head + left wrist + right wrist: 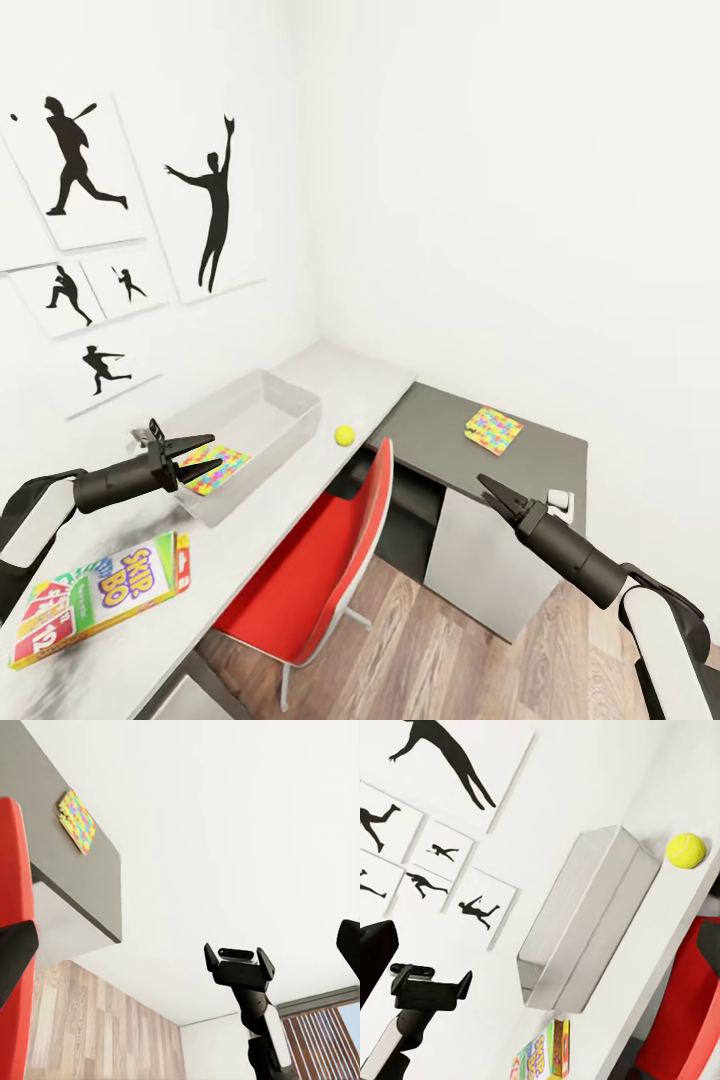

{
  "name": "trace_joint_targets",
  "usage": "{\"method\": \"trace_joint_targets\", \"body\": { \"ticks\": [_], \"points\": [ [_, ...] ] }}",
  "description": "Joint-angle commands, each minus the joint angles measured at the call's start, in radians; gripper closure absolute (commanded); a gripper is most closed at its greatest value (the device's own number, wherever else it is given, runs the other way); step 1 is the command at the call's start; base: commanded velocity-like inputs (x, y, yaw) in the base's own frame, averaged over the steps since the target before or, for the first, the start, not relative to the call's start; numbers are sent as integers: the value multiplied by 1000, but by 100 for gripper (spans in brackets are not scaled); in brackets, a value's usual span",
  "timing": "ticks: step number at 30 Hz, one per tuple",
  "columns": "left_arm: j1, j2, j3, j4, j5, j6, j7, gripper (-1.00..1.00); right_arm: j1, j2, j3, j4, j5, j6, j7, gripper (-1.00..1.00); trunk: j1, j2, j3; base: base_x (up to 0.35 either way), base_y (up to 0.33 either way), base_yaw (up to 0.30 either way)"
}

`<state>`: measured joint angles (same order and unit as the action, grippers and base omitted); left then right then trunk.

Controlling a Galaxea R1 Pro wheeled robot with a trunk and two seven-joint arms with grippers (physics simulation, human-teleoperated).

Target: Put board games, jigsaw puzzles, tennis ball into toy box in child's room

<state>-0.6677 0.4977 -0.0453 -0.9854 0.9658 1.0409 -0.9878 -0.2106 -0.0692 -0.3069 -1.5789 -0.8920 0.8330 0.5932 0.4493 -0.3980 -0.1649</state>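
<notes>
The grey toy box (262, 412) stands on the white table (260, 520), also seen as toy box (585, 922). One colourful jigsaw puzzle (218, 468) lies in its near end. My left gripper (205, 453) hovers open in the air short of the box, holding nothing. The tennis ball (344, 435) rests on the table right of the box. A second jigsaw puzzle (493, 430) lies on the dark grey desk (430, 425). A Skip-Bo board game (100, 595) lies at the table's near left. My right gripper (492, 488) hangs open and empty over the floor by the desk.
A red chair (320, 560) is tucked under the table between my arms. Silhouette posters (130, 250) hang on the wall behind the box. A small white camera (560, 500) sits on my right wrist. Wooden floor (440, 660) lies below.
</notes>
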Motion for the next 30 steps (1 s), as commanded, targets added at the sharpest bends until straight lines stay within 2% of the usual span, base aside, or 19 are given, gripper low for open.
{"method": "trace_joint_targets", "body": {
  "ticks": [1, 11, 24, 30],
  "points": [
    [-1, 1, -2, 1, 1, 3, -3, -100, -1, 0, -1, 0, -1, 6, 2, -100, 1, -2, 0, 0, 0, -69],
    [-1, 1, -4, 1, 1, 3, -3, -100, -1, -1, -3, 0, -1, 6, 3, -100, 1, -2, 15, -49, 5, -92],
    [-1, 1, -4, 1, 0, 2, -3, -100, -1, -2, -3, 0, 0, 7, 3, -100, 1, -2, 32, -61, 20, -198],
    [-1, 1, -4, 1, 0, 2, -3, -100, -1, -19, -3, 0, -1, 8, 4, -100, 1, -2, 40, -4, 1, -218]
  ]
}}
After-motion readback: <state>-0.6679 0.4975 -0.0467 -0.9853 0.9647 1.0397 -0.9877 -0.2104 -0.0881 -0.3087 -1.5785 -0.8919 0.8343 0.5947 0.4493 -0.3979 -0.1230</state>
